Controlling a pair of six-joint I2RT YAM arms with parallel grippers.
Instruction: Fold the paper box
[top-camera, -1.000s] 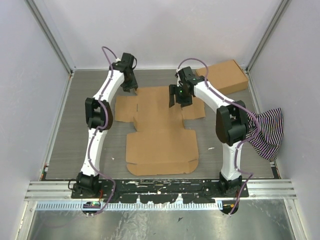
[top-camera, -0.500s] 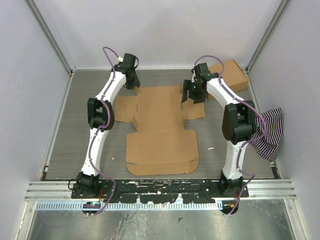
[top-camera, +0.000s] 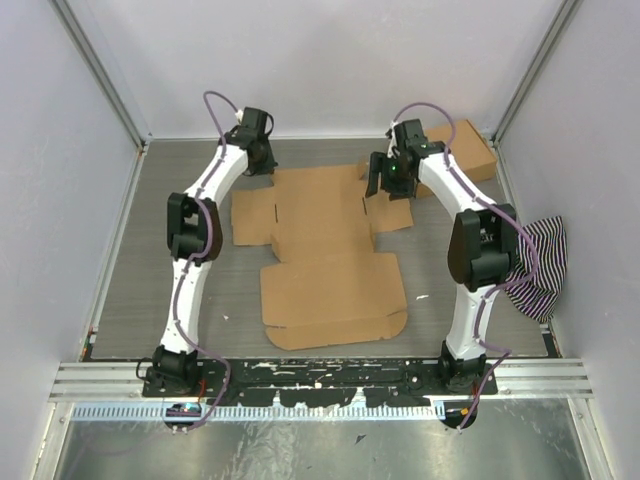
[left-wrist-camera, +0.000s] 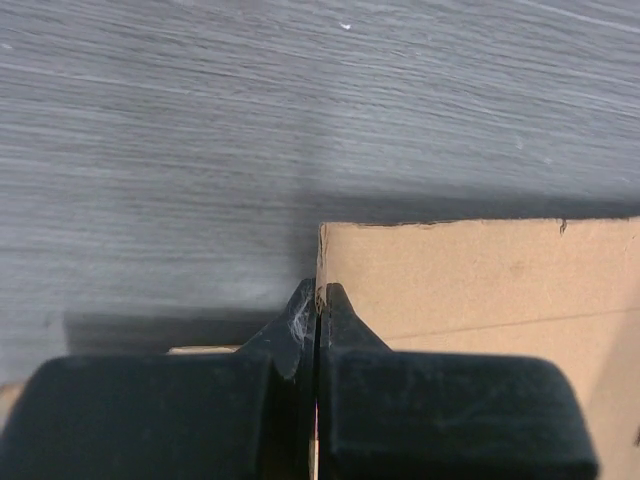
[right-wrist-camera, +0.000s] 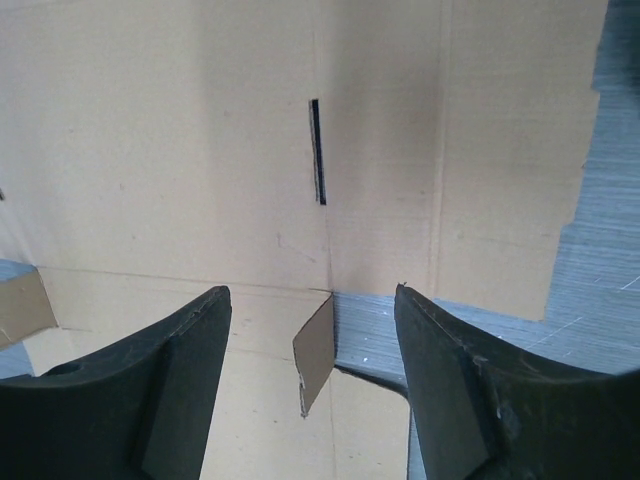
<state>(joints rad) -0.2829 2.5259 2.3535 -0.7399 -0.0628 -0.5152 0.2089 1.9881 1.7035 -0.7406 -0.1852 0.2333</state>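
The paper box (top-camera: 330, 260) lies opened out flat in the middle of the desk (top-camera: 160, 230), between the two arms, turned slightly off square. The left claw (left-wrist-camera: 318, 297) is clamped on the sheet's far-left corner. In its wrist view the cardboard edge runs straight into the seam between the pressed fingertips. The right claw (right-wrist-camera: 312, 300) hangs spread wide above the far-right part of the sheet, over a panel with a thin slit (right-wrist-camera: 317, 150). A small tab (right-wrist-camera: 314, 360) stands curled up between its fingers, and neither finger touches cardboard as far as I can tell.

The step in hand looks like raising the far panel along its crease. To do it well, the right claw should come down and pinch the far edge level with the left one's hold. Both corners can then lift together, and the fold forms on the scored line rather than buckling across the slit. Lift slowly, turning about the crease, since the sheet looks light and could slide on the desk.
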